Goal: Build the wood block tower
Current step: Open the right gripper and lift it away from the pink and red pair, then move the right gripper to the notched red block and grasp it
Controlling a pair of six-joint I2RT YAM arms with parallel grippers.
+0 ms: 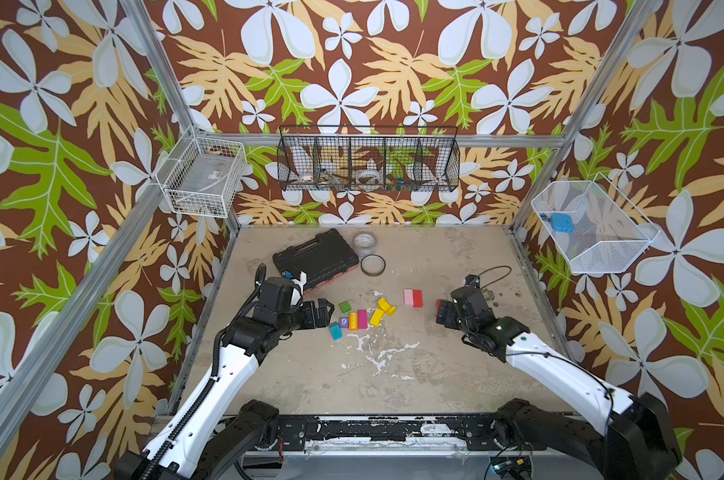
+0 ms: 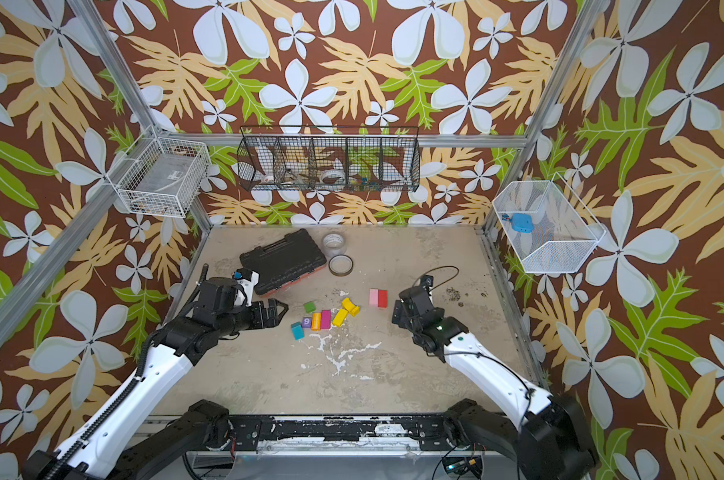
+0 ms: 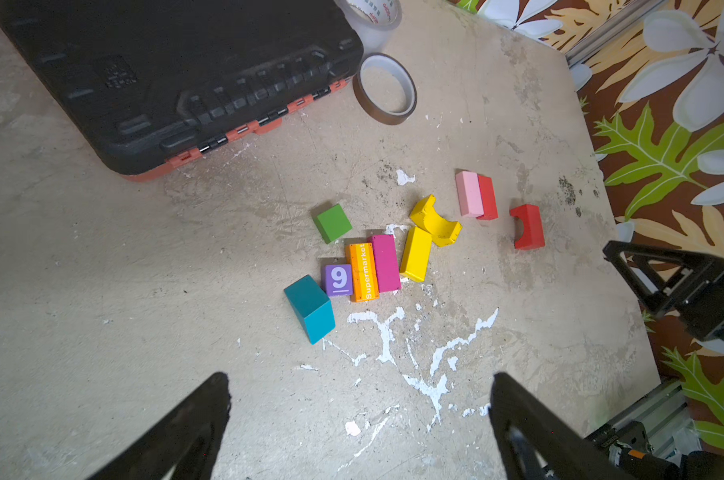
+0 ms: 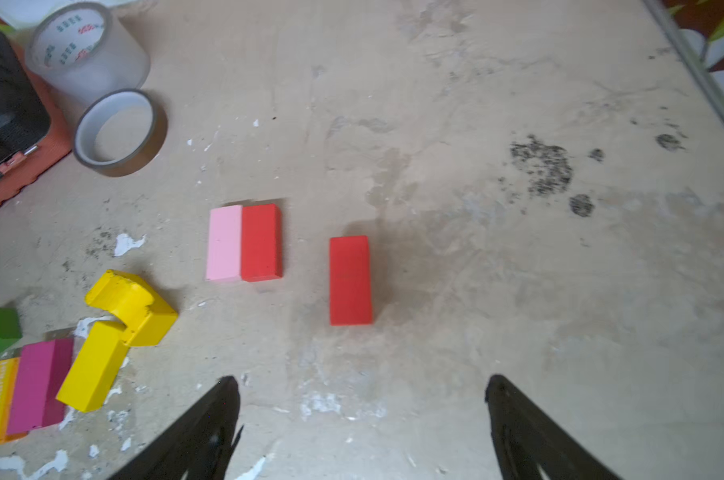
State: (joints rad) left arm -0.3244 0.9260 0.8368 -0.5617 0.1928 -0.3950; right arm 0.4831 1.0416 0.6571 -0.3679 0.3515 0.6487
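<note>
Top views both: wood blocks (image 1: 362, 319) all lie flat on the table (image 1: 393, 374), mid-frame. Cluster just left of centre: teal piece (image 1: 334, 331), purple 9 cube (image 1: 344, 322), orange block (image 1: 353, 320) and magenta brick (image 1: 362, 319) in a tight row, yellow brick (image 1: 376, 317) against yellow arch (image 1: 387, 306), green cube (image 1: 345, 306) just above. Pink brick (image 1: 408, 297) and red brick (image 1: 417, 298) touch, right of centre. Red arch block (image 4: 350, 280) lies alone ahead of the right gripper (image 4: 360, 380), jaws wide, not touching it. Left gripper (image 3: 360, 380) sits left of the cluster, jaws wide, empty.
</note>
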